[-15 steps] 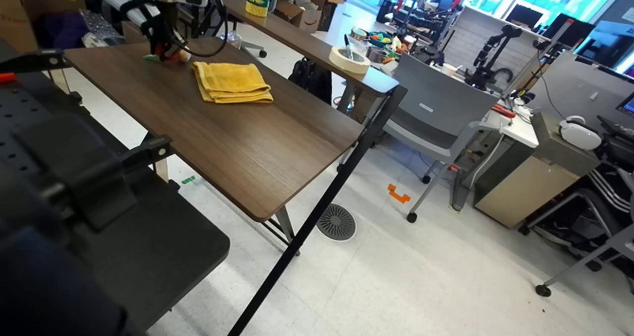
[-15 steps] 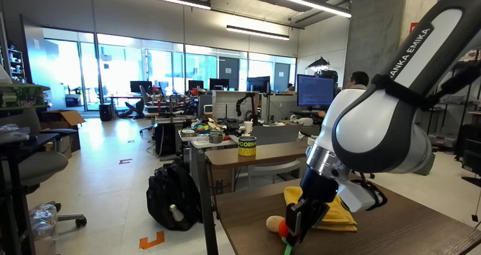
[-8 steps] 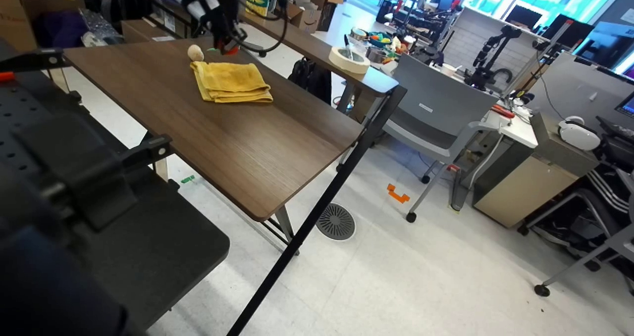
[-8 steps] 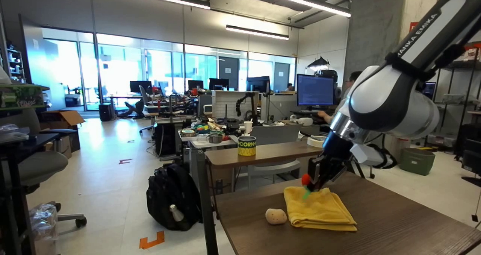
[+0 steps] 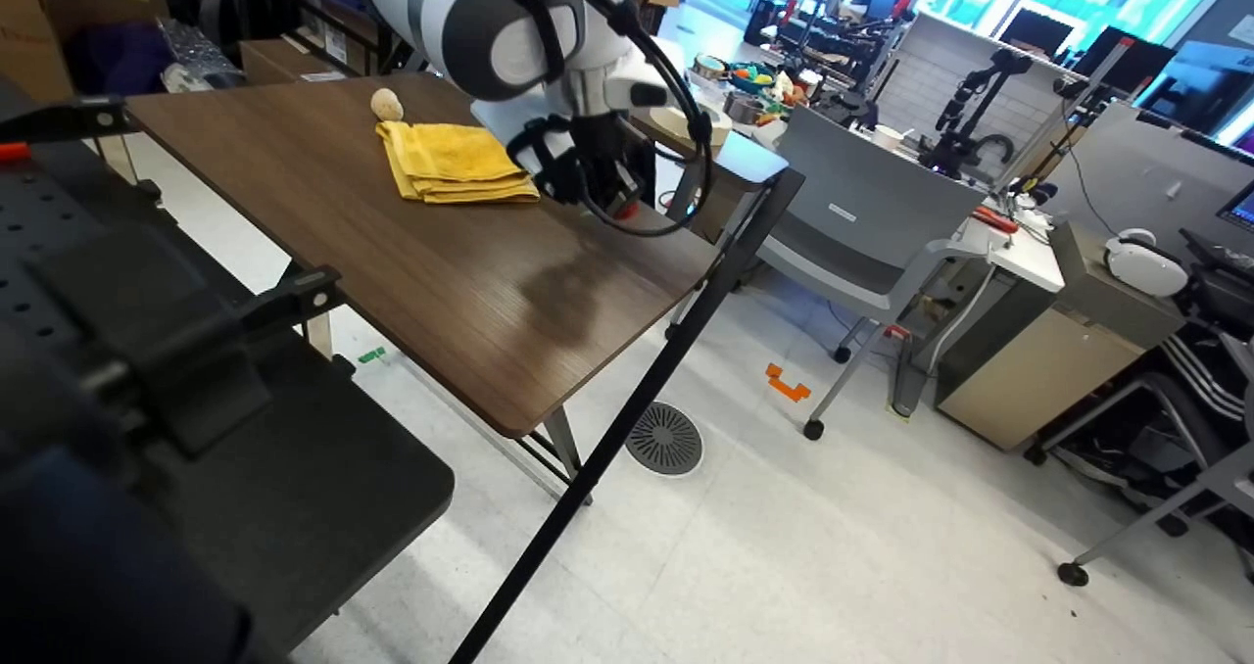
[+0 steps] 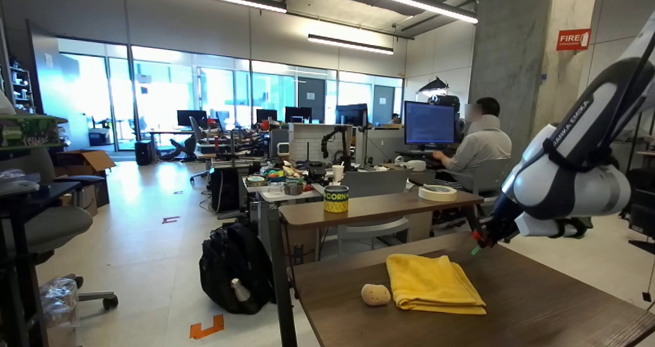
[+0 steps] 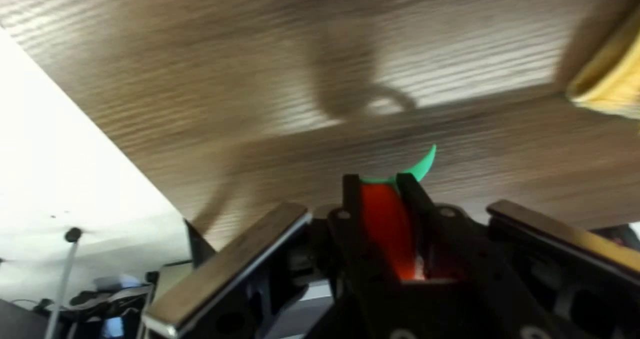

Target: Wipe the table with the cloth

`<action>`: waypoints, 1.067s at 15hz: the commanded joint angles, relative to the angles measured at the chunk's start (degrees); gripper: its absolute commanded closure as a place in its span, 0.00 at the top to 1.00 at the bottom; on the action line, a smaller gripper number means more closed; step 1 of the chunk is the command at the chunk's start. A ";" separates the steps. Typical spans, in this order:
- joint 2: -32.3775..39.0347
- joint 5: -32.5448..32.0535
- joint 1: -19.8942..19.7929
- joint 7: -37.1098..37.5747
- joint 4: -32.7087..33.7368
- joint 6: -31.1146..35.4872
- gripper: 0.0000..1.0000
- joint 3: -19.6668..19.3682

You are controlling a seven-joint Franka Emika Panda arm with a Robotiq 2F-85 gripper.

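My fingers (image 7: 353,199) are clamped on a red thing (image 7: 386,224) with a green tip (image 7: 423,165), over the table (image 6: 532,296). I have just carried it from beside the potato (image 6: 375,295), past the cloth (image 6: 435,285). The cloth lies folded on the table just beside the potato, unmoved, so I take this for clearing up; wiping has yet to begin. Farther off, on the raised shelf (image 6: 381,204), stands a corn can (image 6: 336,201) whose inside is hidden. Beyond that stands a metal pot (image 6: 293,188); what it holds I cannot tell.
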 commanded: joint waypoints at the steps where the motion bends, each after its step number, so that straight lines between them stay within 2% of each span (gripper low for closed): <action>1: 7.86 6.03 8.62 7.45 6.92 2.13 0.06 -10.74; 3: 10.55 8.37 11.60 10.43 8.77 0.31 0.06 -14.11; 4: 10.86 9.14 12.66 11.40 8.94 -0.73 0.48 -15.05; 6: 8.16 7.62 11.27 10.14 7.47 -4.41 0.56 -12.16; 7: 5.58 5.56 8.15 7.79 6.29 -5.95 0.64 -7.84; 12: -5.43 1.89 -2.66 -1.31 -0.79 -12.69 0.99 8.45; 15: -10.61 3.58 -10.45 -8.21 -3.75 -18.59 1.00 19.03; 16: -11.41 4.60 -11.56 -9.70 -3.91 -20.05 1.00 20.91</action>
